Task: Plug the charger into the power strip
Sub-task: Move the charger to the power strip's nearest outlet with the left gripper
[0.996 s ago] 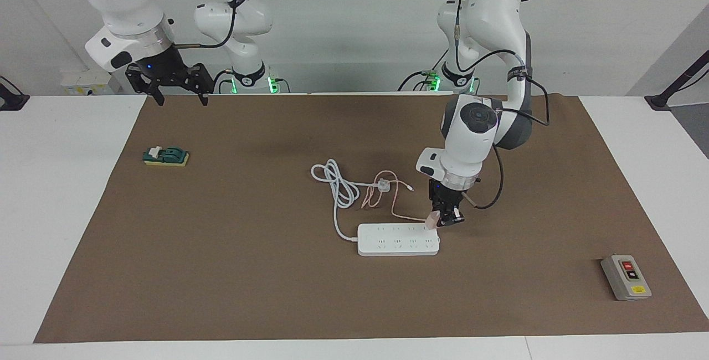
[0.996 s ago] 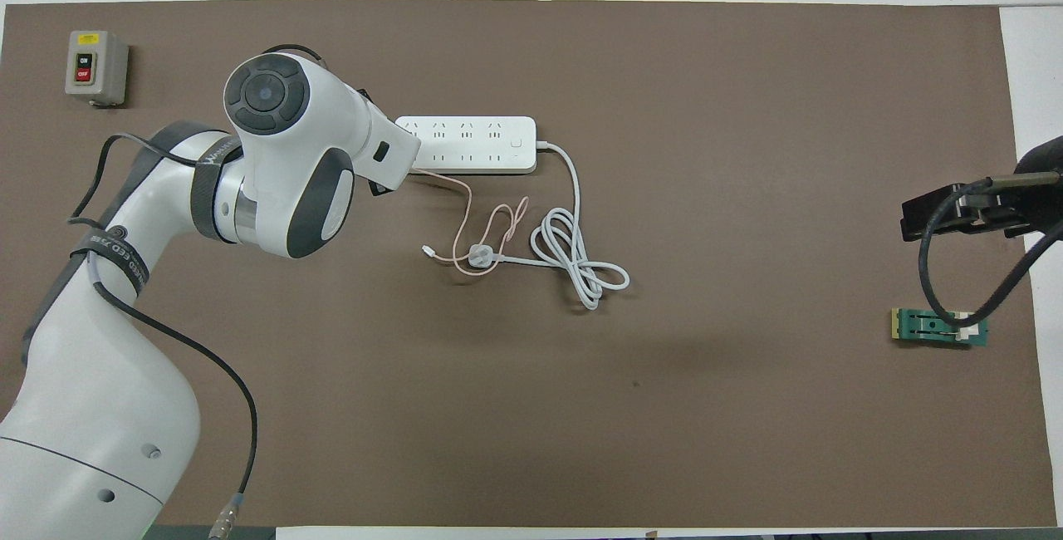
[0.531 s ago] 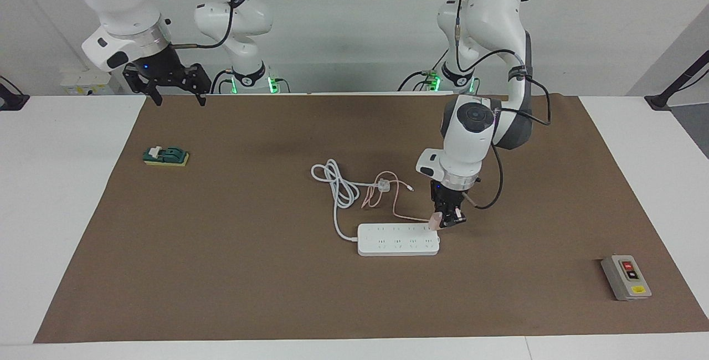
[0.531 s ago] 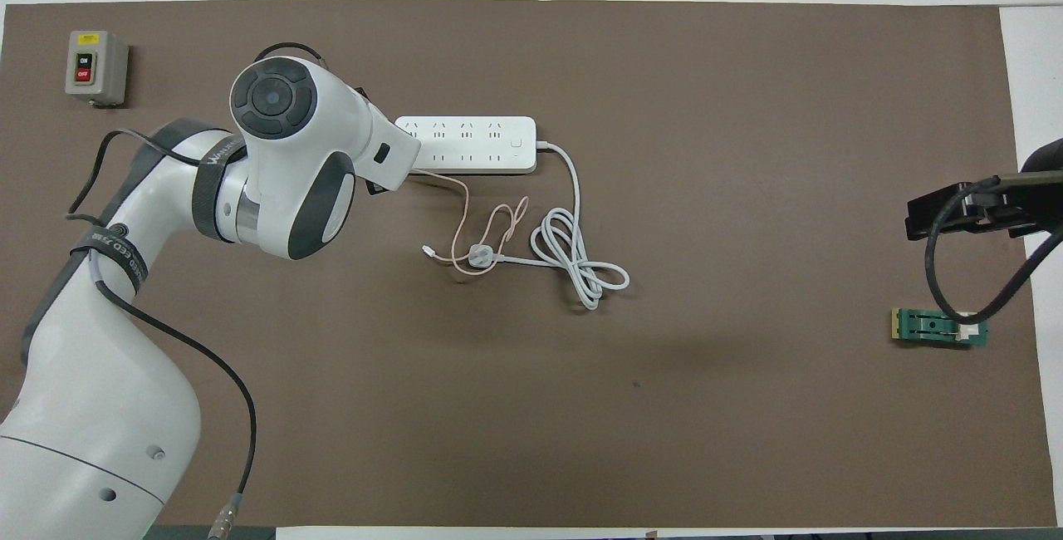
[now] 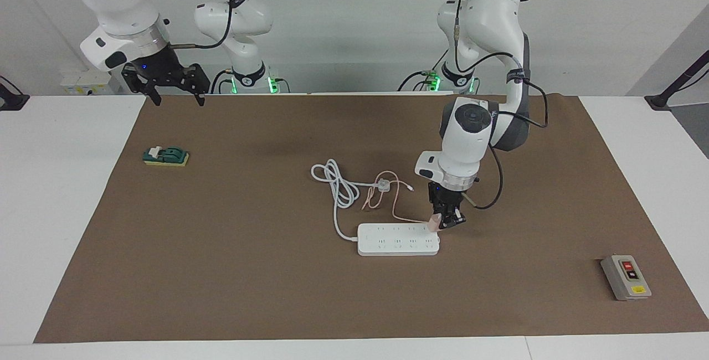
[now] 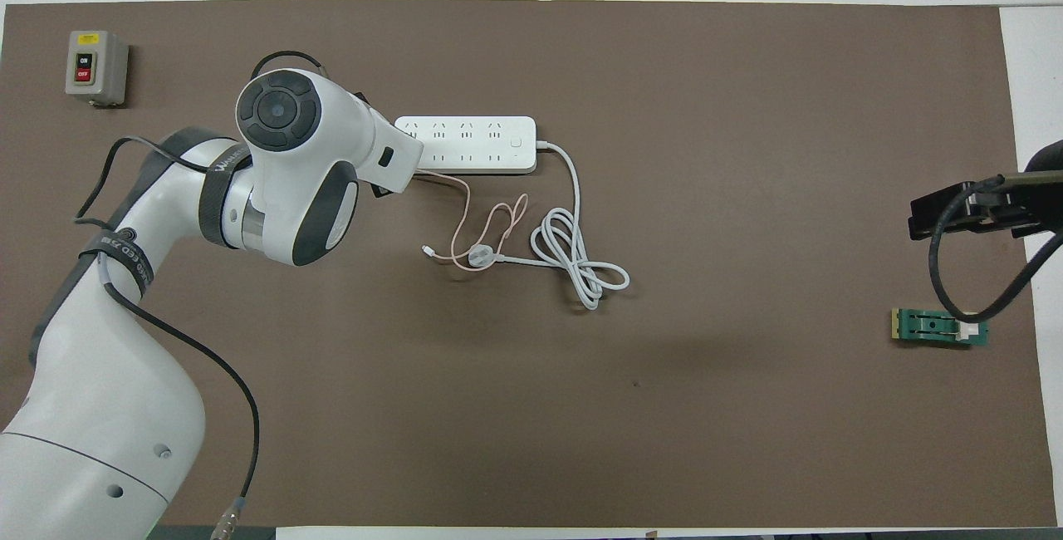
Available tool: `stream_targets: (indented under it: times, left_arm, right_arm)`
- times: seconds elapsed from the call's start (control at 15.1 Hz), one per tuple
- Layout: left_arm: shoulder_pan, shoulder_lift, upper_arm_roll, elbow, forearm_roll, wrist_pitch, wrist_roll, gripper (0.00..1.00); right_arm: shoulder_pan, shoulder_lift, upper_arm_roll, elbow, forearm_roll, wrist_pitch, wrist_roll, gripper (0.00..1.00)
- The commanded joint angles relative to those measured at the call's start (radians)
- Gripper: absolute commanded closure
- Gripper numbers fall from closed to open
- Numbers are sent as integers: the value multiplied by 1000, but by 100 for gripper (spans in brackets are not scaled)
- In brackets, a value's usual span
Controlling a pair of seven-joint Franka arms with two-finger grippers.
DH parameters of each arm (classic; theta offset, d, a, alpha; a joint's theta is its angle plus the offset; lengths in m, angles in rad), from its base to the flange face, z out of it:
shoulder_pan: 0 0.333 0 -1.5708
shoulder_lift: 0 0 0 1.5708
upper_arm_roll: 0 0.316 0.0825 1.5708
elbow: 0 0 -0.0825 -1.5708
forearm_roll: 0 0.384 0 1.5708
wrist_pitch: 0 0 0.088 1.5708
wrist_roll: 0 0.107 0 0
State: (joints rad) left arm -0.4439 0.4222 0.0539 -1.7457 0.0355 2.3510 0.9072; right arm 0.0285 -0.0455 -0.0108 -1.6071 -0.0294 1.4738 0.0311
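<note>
Left gripper (image 5: 446,221) is clamping the charger (image 5: 435,222) over the power strip (image 5: 397,239), at its left-arm end; prongs need squaring with the sockets — then pressing straight down; right gripper (image 5: 168,84) is waiting, fingers spread, empty.

1. We see the left gripper (image 5: 446,220) stay still, holding the charger (image 5: 435,221) over the end of the power strip (image 5: 397,240).
2. We see the right gripper (image 5: 174,93) stay still near the mat's (image 5: 249,271) edge, fingers apart.
</note>
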Motion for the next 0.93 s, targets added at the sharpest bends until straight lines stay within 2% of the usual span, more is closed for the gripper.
stream_targets:
  times: [0.0,0.86]
  left_arm:
    - [-19,-14,7,-41,23,39,-42,100]
    - [-50,-26,7,-107,23,74,-62,100]
  right_arm:
    - [-30,-20,9,-19,11,8,-23,0]
    - [-32,-22,11,-19,9,-4,-28,0]
